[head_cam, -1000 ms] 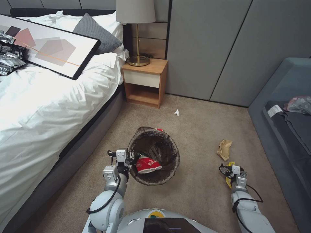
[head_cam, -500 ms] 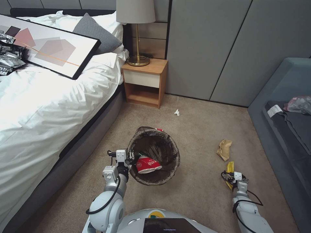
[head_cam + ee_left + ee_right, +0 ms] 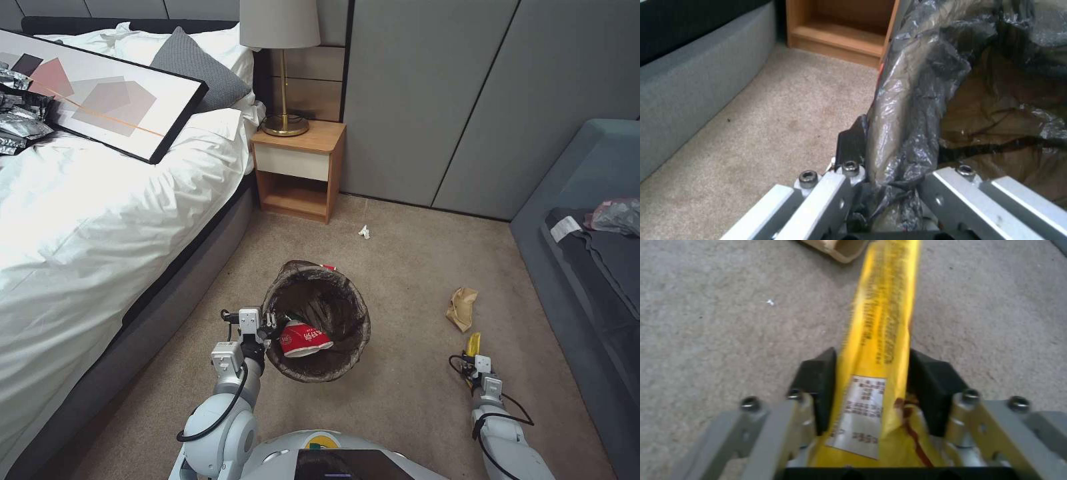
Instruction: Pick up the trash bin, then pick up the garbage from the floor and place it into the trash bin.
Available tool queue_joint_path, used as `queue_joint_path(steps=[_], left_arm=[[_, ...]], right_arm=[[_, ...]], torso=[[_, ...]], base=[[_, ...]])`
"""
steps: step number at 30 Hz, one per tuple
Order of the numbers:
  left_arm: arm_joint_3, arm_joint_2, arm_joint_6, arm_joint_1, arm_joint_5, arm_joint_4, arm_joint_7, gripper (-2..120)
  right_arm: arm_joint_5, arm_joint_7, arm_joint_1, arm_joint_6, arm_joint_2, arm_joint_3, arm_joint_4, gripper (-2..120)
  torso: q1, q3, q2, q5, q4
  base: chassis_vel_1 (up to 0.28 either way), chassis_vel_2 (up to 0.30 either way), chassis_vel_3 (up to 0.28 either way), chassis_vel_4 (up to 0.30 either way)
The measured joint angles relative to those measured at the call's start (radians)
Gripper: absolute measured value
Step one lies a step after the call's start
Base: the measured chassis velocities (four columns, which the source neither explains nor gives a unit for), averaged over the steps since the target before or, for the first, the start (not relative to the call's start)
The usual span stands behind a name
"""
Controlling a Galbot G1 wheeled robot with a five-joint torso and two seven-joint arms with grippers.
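Yellow snack wrapper (image 3: 878, 326), long and narrow, lies between the two black pads of the right gripper (image 3: 474, 361); in the right wrist view the pads (image 3: 818, 390) are at its two long edges, but the jaws are still closing on it. Long axis runs straight out from the gripper, near to far, free end pointing toward the tan paper bag (image 3: 461, 307) just beyond. Wrapper is low over the carpet (image 3: 400, 373); cannot tell whether its far end has left the floor.

Left gripper (image 3: 265, 328) is clamped on the near-left rim of the trash bin (image 3: 347, 320), pinching the dark liner (image 3: 916, 110) over the edge. Bin mouth faces up; a red-and-white paper cup (image 3: 303, 339) sits inside.

Key relation: bin lies to the left of the right gripper, well apart, at similar depth. Judgement: the carry is mostly leftward, and the wrapper's length needs to clear the right rim. White tissue (image 3: 364, 231) remains far, near the nightstand (image 3: 299, 170).
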State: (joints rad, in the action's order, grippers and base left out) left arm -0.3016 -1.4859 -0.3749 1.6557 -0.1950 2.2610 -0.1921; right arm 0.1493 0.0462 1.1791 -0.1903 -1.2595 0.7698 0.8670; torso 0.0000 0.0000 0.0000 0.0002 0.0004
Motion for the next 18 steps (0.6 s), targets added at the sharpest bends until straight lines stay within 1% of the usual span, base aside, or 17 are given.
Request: queue_joint_path(steps=[1, 2, 5, 6, 8, 9, 10, 18], left_arm=[[0.0, 0.0, 0.0, 0.0, 0.0, 0.0, 0.0, 3], [0.0, 0.0, 0.0, 0.0, 0.0, 0.0, 0.0, 3], [0.002, -0.001, 0.0, 0.001, 0.003, 0.0, 0.0, 3], [0.002, -0.001, 0.0, 0.001, 0.003, 0.0, 0.0, 3], [0.002, -0.001, 0.0, 0.001, 0.004, 0.0, 0.0, 3], [0.002, -0.001, 0.0, 0.001, 0.004, 0.0, 0.0, 3], [0.002, -0.001, 0.0, 0.001, 0.004, 0.0, 0.0, 3], [0.002, -0.001, 0.0, 0.001, 0.004, 0.0, 0.0, 3]], right_arm=[[0.0, 0.0, 0.0, -0.001, 0.0, 0.0, 0.0, 32], [0.0, 0.0, 0.0, -0.001, 0.0, 0.0, 0.0, 32], [0.0, 0.0, 0.002, -0.004, -0.001, -0.001, 0.001, 14], [0.0, 0.0, 0.002, -0.004, -0.001, -0.001, 0.001, 14], [0.0, 0.0, 0.002, -0.006, -0.001, -0.001, 0.001, 6], [0.0, 0.0, 0.002, -0.006, -0.001, -0.001, 0.001, 6], [0.0, 0.0, 0.003, -0.007, -0.001, -0.001, 0.001, 0], [0.0, 0.0, 0.003, -0.019, 0.0, -0.002, 0.005, 0]], torso=[[0.0, 0.0, 0.0, 0.0001, 0.0], [0.0, 0.0, 0.0, 0.0001, 0.0], [0.0, 0.0, 0.0, 0.0, -0.0003], [0.0, 0.0, 0.0, 0.0, -0.0003], [0.0, 0.0, 0.0, -0.0001, -0.0006], [0.0, 0.0, 0.0, -0.0001, -0.0006], [0.0, 0.0, 0.0, -0.0001, -0.0006], [0.0, 0.0, 0.0, -0.0002, -0.0005]], base=[[0.0, 0.0, 0.0, 0.0], [0.0, 0.0, 0.0, 0.0], [0.0, 0.0, 0.0, 0.0], [0.0, 0.0, 0.0, 0.0], [0.0, 0.0, 0.0, 0.0], [0.0, 0.0, 0.0, 0.0], [0.0, 0.0, 0.0, 0.0], [0.0, 0.0, 0.0, 0.0]])
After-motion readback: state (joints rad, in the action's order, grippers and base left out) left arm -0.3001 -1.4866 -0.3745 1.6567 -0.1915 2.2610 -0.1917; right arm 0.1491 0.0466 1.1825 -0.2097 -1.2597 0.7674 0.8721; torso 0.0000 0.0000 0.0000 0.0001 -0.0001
